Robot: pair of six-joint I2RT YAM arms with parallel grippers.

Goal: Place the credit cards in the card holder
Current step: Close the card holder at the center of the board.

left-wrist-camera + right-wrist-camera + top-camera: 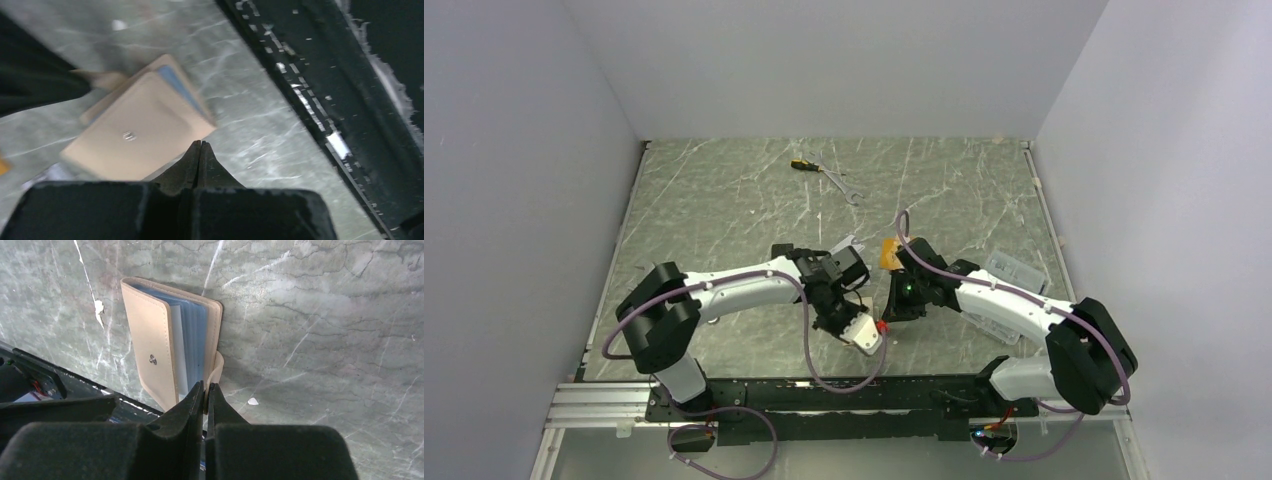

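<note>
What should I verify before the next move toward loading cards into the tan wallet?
1. Small tan leather-like folding wallet parted enough to show its blue sleeves: ok.
2. Right fingers closed on the wallet's snap tab: ok.
3. Left fingers holding a card: not ok, they are shut with nothing between them.
4. Thin orange card located, beside the right arm: ok.
5. Black and silver-grey cards located: cannot tell.
</note>
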